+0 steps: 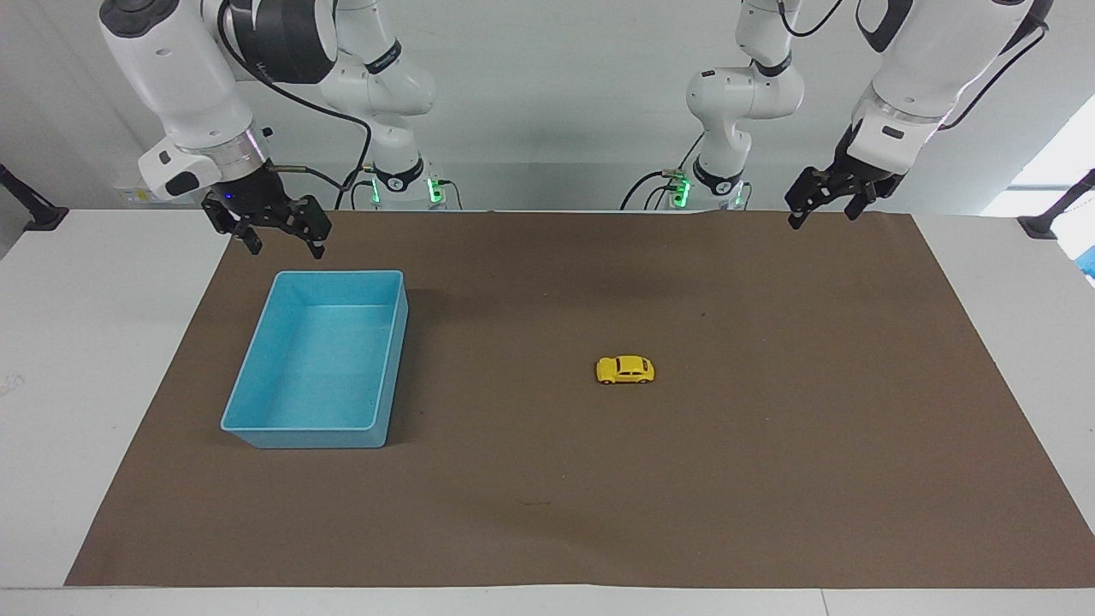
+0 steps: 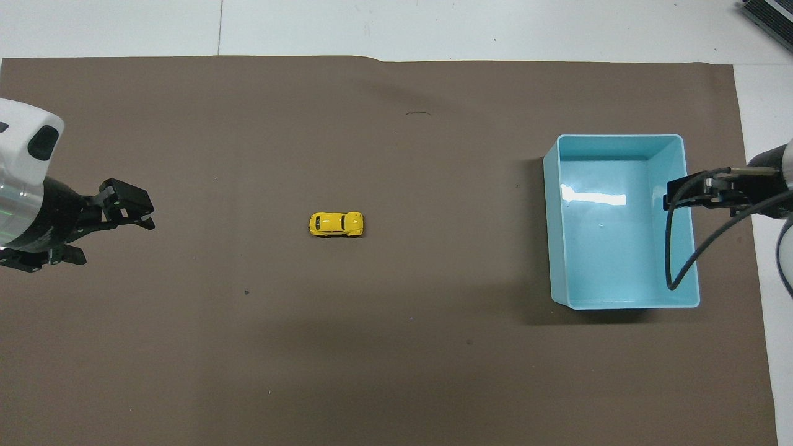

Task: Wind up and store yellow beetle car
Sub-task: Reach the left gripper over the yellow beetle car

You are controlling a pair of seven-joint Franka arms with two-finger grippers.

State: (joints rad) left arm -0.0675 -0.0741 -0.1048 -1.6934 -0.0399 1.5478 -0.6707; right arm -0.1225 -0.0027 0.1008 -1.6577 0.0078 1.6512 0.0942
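The yellow beetle car [image 1: 625, 370] sits on its wheels on the brown mat [image 1: 770, 479], mid-table, well apart from the empty blue bin [image 1: 257, 423] at the right arm's end. Your left gripper [image 1: 823, 201] hangs high over the mat, fingers apart, empty. Your right gripper [image 1: 274, 231] waits above the bin's rim, fingers spread. The car is probably light, rigid and glossy; pinch its flat sides, not the rounded roof.

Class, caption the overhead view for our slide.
Yellow beetle car sits mid-mat, blue bin empty, both arms raised.
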